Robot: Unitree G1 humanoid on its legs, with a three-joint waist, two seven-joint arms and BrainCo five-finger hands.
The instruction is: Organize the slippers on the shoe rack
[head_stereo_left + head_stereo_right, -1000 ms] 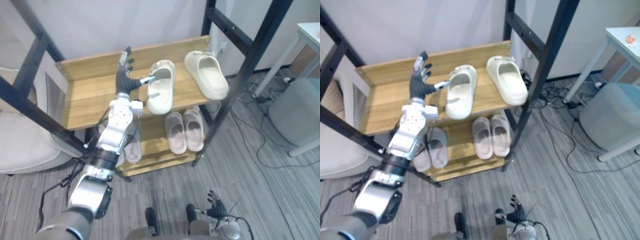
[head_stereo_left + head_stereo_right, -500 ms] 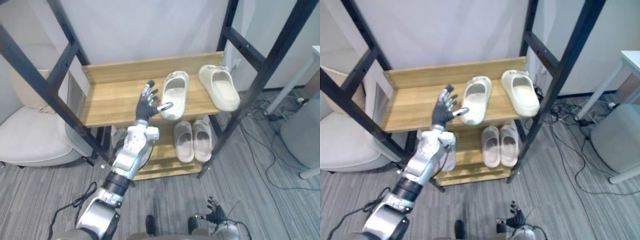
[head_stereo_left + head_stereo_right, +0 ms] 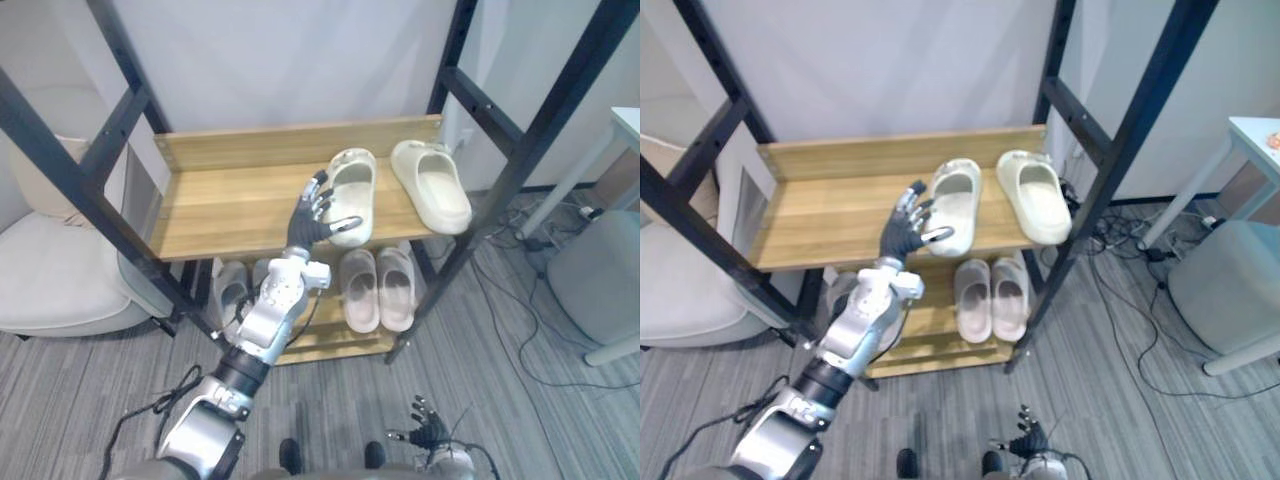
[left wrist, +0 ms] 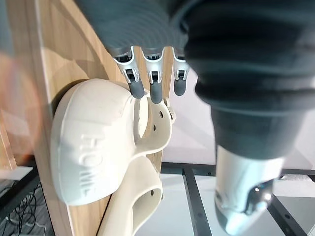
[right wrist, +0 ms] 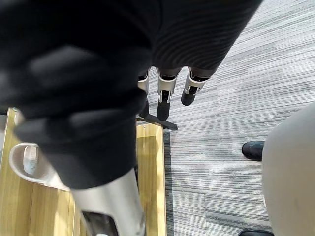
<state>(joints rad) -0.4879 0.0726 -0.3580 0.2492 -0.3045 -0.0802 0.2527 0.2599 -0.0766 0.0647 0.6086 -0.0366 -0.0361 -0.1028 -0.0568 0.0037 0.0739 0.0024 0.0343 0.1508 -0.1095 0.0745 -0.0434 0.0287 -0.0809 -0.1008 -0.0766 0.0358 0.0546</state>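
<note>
Rack: a black metal-framed shoe rack with pale wooden shelves (image 3: 220, 195) stands at 12 o'clock, square in front of the robot.
Top shelf: two cream foam slippers sit on its 3 o'clock half, and the 9 o'clock half is bare wood.
Near slipper: the left cream slipper (image 3: 348, 185) has its toe to 12 o'clock and its heel right at the shelf's front edge.
Far slipper: the right cream slipper (image 3: 432, 185) lies at 3 o'clock of its mate, apart from it, with the toe leaning towards 11.
Left hand: the left hand (image 3: 312, 215) is up at the shelf's front edge, at 9 o'clock of the near slipper's heel.
Left fingers: they're straight and fanned apart, clamped on nothing! The thumb reaches out to 3 o'clock, right by the heel rim. In the left wrist view the fingertips (image 4: 156, 93) sit close to the slipper's upper, and I cannot tell if they touch.
Lower shelf: a pair of pale pink slippers (image 3: 378, 288) sits side by side at 6 o'clock of the cream ones, with grey slippers (image 3: 232, 290) at their 9 o'clock.
Right hand: the right hand (image 3: 428, 435) hangs low at 6 o'clock over the grey striped carpet (image 3: 520, 400), fingers (image 5: 165, 98) straight and loose, holding nothing.
Surroundings: a beige armchair (image 3: 50, 270) is at 9 o'clock and a grey round stool (image 3: 595, 265) at 3.
</note>
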